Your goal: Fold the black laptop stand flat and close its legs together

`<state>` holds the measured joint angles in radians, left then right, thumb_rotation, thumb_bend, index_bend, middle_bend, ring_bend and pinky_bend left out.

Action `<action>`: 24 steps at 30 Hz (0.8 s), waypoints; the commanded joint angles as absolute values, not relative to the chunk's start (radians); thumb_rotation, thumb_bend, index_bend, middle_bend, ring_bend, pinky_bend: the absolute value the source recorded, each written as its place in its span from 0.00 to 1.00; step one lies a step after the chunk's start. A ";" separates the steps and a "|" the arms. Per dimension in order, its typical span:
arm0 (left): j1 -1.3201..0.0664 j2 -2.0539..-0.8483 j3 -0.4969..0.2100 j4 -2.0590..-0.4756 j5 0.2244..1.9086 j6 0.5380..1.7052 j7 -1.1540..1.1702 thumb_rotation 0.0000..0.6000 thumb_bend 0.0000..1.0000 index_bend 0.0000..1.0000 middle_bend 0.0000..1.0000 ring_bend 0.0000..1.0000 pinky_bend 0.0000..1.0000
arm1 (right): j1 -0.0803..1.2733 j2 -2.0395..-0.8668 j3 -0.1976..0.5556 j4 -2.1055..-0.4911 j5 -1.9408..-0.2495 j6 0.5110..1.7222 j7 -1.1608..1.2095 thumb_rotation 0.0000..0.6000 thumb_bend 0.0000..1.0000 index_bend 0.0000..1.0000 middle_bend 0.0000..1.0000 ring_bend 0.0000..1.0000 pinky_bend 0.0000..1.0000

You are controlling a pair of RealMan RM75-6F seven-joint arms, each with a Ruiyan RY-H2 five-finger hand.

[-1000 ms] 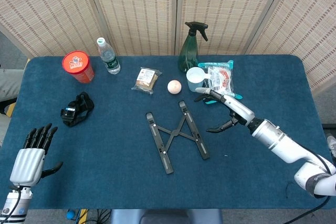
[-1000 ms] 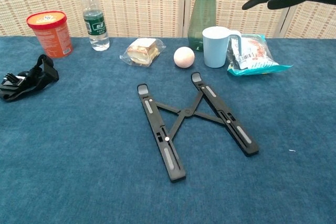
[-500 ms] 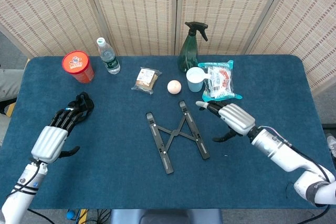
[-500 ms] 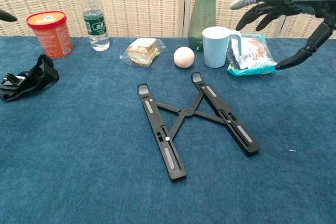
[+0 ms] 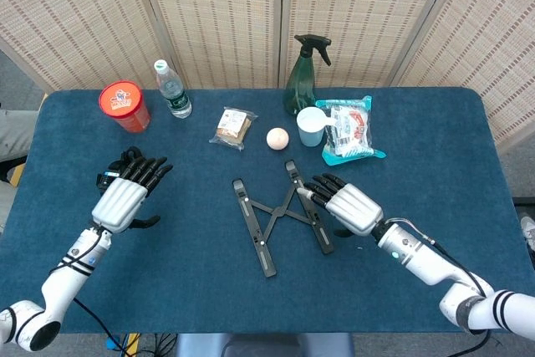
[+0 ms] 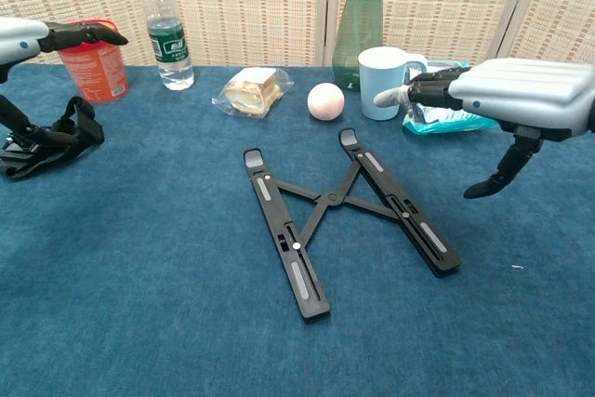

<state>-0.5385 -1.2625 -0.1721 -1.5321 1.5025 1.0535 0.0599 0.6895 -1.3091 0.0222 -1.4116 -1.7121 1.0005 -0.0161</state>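
Blue desk (image 5: 435,131) carries the flat, splayed laptop stand (image 5: 280,213); right hand (image 5: 344,204) and left hand (image 5: 127,191) hover spread, grasping nothing, probably to press its legs together

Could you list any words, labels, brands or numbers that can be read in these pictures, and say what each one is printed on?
No text can be read with confidence.
Red tub: lid graphic, too blurred.
Water bottle: green label with white characters, too small.
Snack packet: red and white print with a barcode-like label, illegible.
Wrapped sandwich: label in the head view, too small.
Laptop stand, mug, spray bottle: no lettering visible.
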 commanded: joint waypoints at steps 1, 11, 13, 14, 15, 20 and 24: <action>-0.569 -1.299 -0.170 -1.486 1.499 1.027 0.029 1.00 0.15 0.02 0.00 0.00 0.00 | 0.678 -1.367 0.011 -1.331 -1.740 1.043 -0.091 1.00 0.00 0.00 0.09 0.00 0.09; -0.628 -1.388 -0.153 -1.371 1.486 0.986 -0.044 1.00 0.15 0.02 0.00 0.00 0.00 | 0.665 -1.459 -0.015 -1.207 -1.748 1.072 -0.155 1.00 0.00 0.00 0.02 0.00 0.00; -0.637 -1.406 -0.148 -1.352 1.486 0.978 -0.053 1.00 0.15 0.02 0.00 0.00 0.00 | 0.660 -1.480 -0.018 -1.183 -1.754 1.086 -0.175 1.00 0.00 0.00 0.00 0.00 0.00; -0.643 -1.415 -0.146 -1.341 1.487 0.974 -0.058 1.00 0.15 0.02 0.00 0.00 0.00 | 0.658 -1.490 -0.019 -1.174 -1.755 1.091 -0.179 1.00 0.00 0.00 0.00 0.00 0.00; -0.650 -1.427 -0.144 -1.328 1.487 0.970 -0.064 1.00 0.15 0.02 0.00 0.00 0.00 | 0.656 -1.503 -0.021 -1.163 -1.755 1.097 -0.179 1.00 0.00 0.00 0.00 0.00 0.00; -0.682 -1.476 -0.143 -1.269 1.481 0.947 -0.095 1.00 0.15 0.02 0.00 0.00 0.00 | 0.646 -1.565 -0.023 -1.098 -1.766 1.142 -0.198 1.00 0.00 0.00 0.00 0.00 0.00; -0.705 -1.503 -0.141 -1.234 1.467 0.918 -0.111 1.00 0.15 0.01 0.00 0.00 0.00 | 0.641 -1.610 -0.028 -1.049 -1.770 1.160 -0.201 1.00 0.00 0.00 0.00 0.00 0.00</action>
<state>-0.6982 -1.4958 -0.1423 -1.2423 1.4722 0.9248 -0.1054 0.6439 -1.5962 -0.0246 -1.0642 -1.7670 1.1520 -0.1980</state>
